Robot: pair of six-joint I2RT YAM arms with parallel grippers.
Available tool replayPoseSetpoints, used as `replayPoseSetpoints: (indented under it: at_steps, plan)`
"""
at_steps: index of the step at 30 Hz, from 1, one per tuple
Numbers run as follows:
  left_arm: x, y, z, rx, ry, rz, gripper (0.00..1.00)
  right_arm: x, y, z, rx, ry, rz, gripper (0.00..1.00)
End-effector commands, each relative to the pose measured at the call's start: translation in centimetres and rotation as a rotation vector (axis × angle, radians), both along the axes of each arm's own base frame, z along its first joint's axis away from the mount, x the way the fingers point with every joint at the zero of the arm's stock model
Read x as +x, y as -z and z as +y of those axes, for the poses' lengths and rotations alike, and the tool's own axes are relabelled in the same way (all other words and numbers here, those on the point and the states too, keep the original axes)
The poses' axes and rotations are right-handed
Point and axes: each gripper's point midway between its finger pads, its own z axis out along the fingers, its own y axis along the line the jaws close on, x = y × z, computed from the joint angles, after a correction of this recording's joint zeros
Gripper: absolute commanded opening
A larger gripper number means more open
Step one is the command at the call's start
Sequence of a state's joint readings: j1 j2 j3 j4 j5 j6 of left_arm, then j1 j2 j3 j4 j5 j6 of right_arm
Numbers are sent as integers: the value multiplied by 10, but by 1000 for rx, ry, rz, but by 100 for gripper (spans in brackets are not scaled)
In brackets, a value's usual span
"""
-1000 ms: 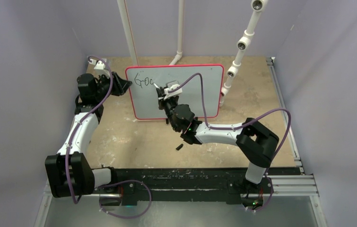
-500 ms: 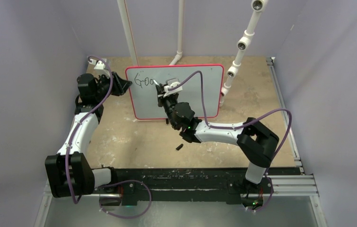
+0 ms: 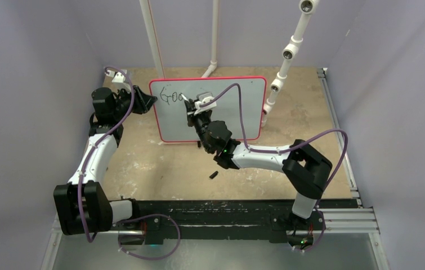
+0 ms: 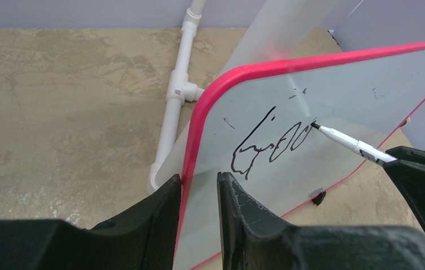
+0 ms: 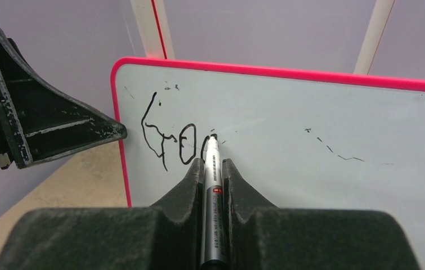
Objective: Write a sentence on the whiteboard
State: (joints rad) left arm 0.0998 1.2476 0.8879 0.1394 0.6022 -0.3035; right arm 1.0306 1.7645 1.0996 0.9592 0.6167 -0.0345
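Observation:
The whiteboard [image 3: 227, 112] stands tilted at the table's back, white with a red-pink rim. It also shows in the left wrist view [image 4: 322, 107] and the right wrist view [image 5: 311, 129]. The sentence [image 5: 173, 140] so reads "Goo" in black at the board's upper left; it shows too in the left wrist view [image 4: 272, 146] and the top view [image 3: 170, 97]. My left gripper [image 4: 198, 185] is part open on the board's left rim. My right gripper [image 5: 213, 166] is shut on a silver marker [image 5: 213, 185], its tip touching the board beside the last letter.
White pipe posts [image 3: 286, 53] stand behind and to the right of the board. A small black object [image 3: 213, 175] lies on the tan table in front of the board. A metal rail [image 3: 339, 124] runs along the table's right side.
The second "o" has been closed and the marker tip has moved slightly left and up along the top line. The left gripper has stayed on the board's rim.

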Motion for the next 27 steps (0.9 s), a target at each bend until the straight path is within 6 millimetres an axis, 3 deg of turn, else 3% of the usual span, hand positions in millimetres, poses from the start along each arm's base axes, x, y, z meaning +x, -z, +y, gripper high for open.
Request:
replayPoseSetpoints:
  at_steps: [1,6,14,27]
  plan:
    - [2,-4,0,8,5,-23,29,3,-14,1,9,-17,-28,0]
    - [2,-4,0,8,4,-21,29,0,-16,1,9,-31,-34,0]
    - [2,-5,0,9,3,-24,29,-18,-30,-19,51,-57,-67,0]
    - [2,-3,1,11,1,-19,29,-7,-19,-18,22,-11,-50,0]
